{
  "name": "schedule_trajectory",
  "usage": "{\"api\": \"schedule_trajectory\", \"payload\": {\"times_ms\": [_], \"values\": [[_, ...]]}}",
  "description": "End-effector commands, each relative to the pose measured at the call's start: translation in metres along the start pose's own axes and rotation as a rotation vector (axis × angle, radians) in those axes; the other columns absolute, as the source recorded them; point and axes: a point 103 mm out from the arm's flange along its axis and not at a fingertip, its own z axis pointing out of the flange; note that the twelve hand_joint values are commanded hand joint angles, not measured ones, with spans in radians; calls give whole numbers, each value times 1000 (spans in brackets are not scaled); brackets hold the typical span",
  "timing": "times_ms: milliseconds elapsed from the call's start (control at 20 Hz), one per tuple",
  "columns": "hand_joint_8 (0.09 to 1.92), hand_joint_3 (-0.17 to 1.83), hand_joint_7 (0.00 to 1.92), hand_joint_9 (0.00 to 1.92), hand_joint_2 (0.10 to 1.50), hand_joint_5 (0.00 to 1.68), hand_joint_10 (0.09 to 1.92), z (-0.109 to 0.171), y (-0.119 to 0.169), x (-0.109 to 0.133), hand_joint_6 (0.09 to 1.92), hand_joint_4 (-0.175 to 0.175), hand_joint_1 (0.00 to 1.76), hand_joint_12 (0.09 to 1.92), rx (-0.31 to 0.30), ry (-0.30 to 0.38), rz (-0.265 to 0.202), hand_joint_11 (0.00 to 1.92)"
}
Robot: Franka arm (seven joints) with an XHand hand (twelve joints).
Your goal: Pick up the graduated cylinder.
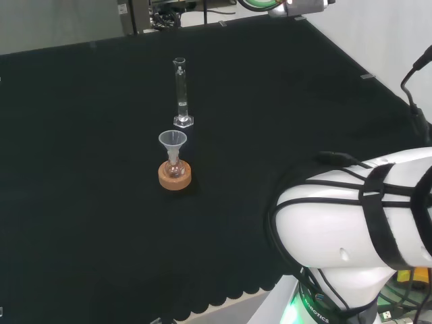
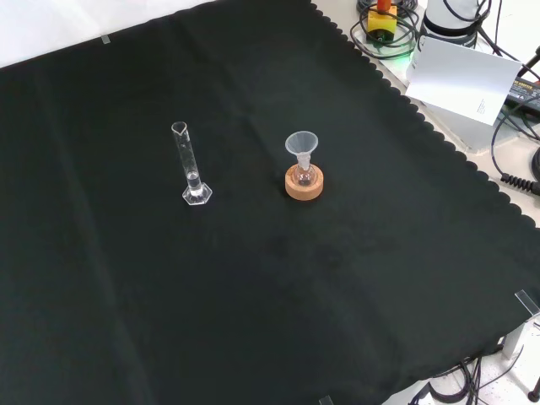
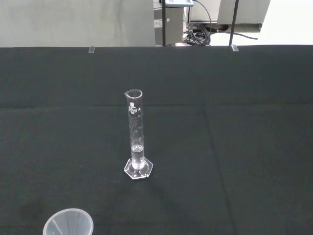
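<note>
The graduated cylinder (image 1: 180,94) stands upright and untouched at 12 o'clock of the funnel (image 1: 173,142), leaving it graspable; I cannot tell the hand's state.

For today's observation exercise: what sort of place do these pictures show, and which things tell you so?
Most likely a laboratory bench set up for robot trials. A glass graduated cylinder and a funnel in a small flask on a cork ring stand on a black cloth, beside a white robot arm.

Graduated cylinder (image 3: 136,137) upright on black cloth (image 3: 234,147) — funnel (image 3: 68,223) near.
</note>
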Motion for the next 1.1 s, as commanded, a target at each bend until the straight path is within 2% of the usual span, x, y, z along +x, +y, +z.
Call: {"api": "schedule_trajectory", "payload": {"times_ms": [50,200,450,900,1100], "values": [[341,-23,1,388,1284,167,87,0,0,0,87,-31,235,1392,-9,-6,1,11],[281,9,0,368,1352,156,87,-1,-1,1,87,-25,108,1387,-12,-2,3,13],[272,12,0,369,1360,156,87,0,-1,7,87,-25,94,1387,-14,-11,11,12],[280,10,0,374,1355,164,87,29,22,-21,87,-26,109,1389,28,8,82,10],[285,9,0,375,1353,167,87,50,47,-31,87,-27,117,1389,53,15,91,9]]}}
